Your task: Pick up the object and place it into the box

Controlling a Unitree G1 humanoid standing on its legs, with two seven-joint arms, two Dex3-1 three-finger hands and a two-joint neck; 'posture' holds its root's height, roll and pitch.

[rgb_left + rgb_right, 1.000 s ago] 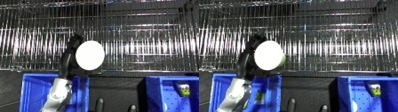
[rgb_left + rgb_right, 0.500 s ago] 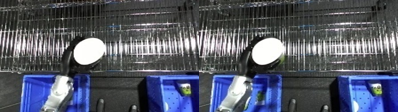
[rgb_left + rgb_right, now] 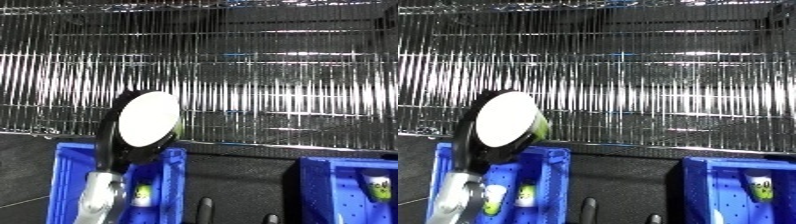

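Observation:
A white round object (image 3: 149,119) with a green edge is held up in front of the wire rack, above the left blue bin (image 3: 64,170). My left hand (image 3: 110,131) is shut on it, black fingers curled round its left side and rim, and the silver forearm rises from the lower edge. Small yellow-green items (image 3: 525,196) lie inside that bin. Only a small black part of my right hand (image 3: 206,209) shows at the lower edge, between the two bins.
A second blue bin (image 3: 330,185) stands at the lower right with a yellow-green item (image 3: 380,186) in it. A wire rack (image 3: 266,90) fills the whole background. A dark strip of floor separates the bins.
My left hand has carried the white object to the left and lower, closer to the left bin. The bins have not moved.

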